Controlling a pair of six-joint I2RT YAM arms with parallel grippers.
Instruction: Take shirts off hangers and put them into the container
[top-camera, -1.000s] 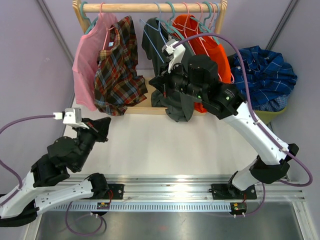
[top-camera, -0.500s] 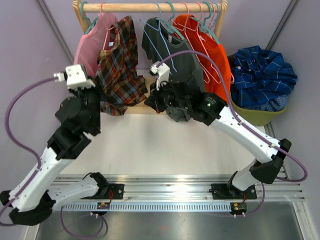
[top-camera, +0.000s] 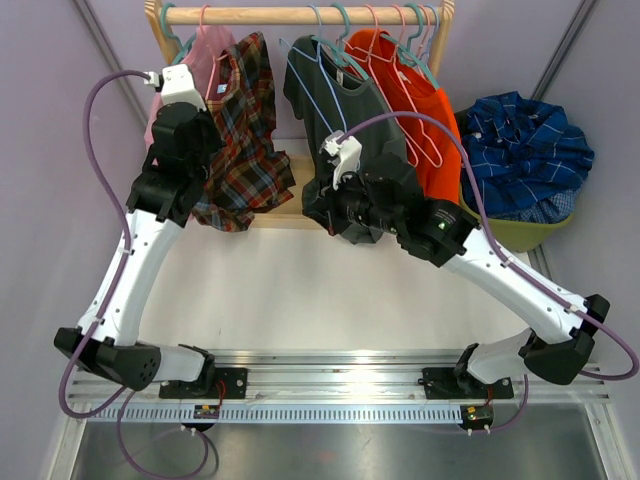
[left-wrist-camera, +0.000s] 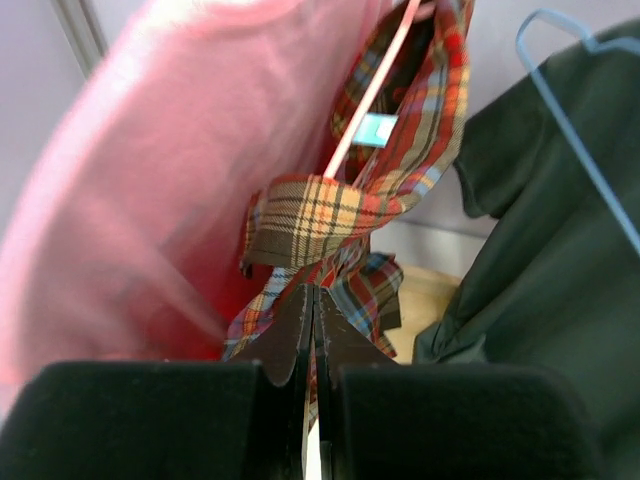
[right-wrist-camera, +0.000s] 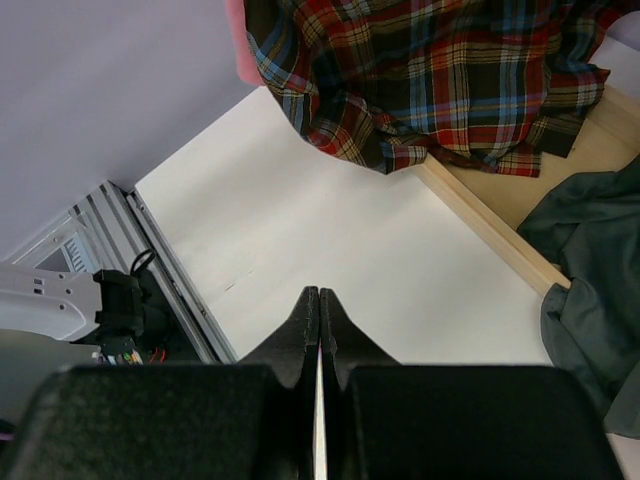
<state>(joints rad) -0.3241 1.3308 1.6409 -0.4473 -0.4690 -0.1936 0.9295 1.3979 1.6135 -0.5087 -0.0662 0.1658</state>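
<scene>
On the rack hang a pink shirt (top-camera: 165, 105), a red-brown-green plaid shirt (top-camera: 245, 150), a dark grey shirt (top-camera: 335, 100) and an orange shirt (top-camera: 425, 95), on thin hangers (top-camera: 318, 75). A dark blue plaid shirt (top-camera: 525, 145) lies bunched in the olive container (top-camera: 520, 232) at the right. My left gripper (left-wrist-camera: 314, 290) is shut and empty, raised close to the plaid shirt (left-wrist-camera: 330, 215) with the pink shirt (left-wrist-camera: 150, 180) on its left and a pink hanger (left-wrist-camera: 370, 95) ahead. My right gripper (right-wrist-camera: 319, 292) is shut and empty above the white table, in front of the dark grey shirt (right-wrist-camera: 590, 290).
A thick wooden rail (top-camera: 300, 14) tops the rack, and its wooden base board (right-wrist-camera: 490, 235) runs along the table under the shirts. A lavender-blue hanger (left-wrist-camera: 580, 80) carries the dark grey shirt. Purple walls close in on both sides.
My left arm has swung forward from high over the table's left side to the pink and plaid shirts. My right gripper has dropped and shifted a little in front of the dark grey shirt.
</scene>
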